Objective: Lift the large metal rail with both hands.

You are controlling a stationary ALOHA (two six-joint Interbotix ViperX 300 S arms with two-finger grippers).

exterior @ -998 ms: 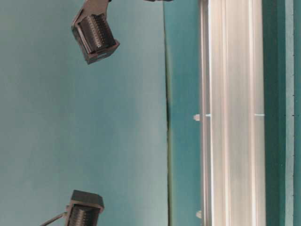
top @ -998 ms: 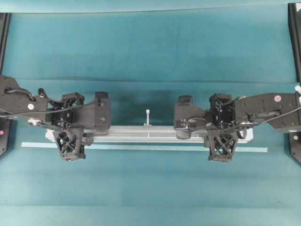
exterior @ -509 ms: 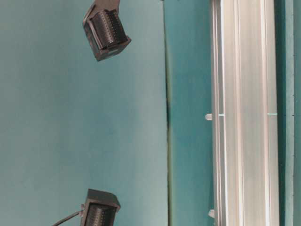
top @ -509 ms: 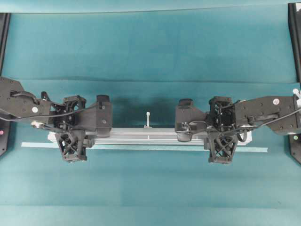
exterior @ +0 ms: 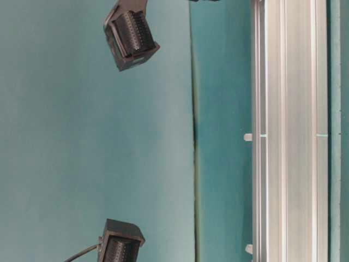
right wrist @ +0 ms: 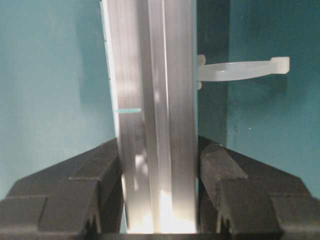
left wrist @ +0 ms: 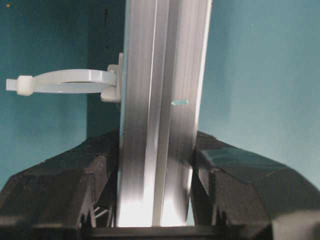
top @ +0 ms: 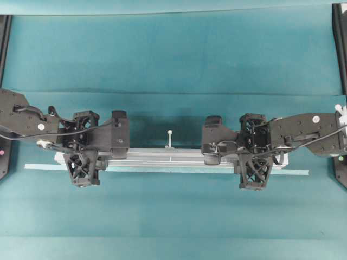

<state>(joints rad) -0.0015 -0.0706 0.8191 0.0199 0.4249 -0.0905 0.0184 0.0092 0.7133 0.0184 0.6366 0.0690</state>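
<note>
Large metal rail (top: pixel 168 157): lying across frame centre over teal worktop (top: pixel 173 54). Left hand (top: pixel 81 157) clamping its left end; right hand (top: pixel 254 160) clamping its right end.

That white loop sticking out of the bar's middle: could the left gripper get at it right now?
Probably not: the left gripper is shut on the large metal rail near its left end. The white loop itself stands uncovered at mid-rail.

A teal cloth covers the bench (top: pixel 173 54), evenly lit. A crease (top: pixel 173 93) crosses it, and black frame posts (top: pixel 339 38) stand at its edges.
</note>
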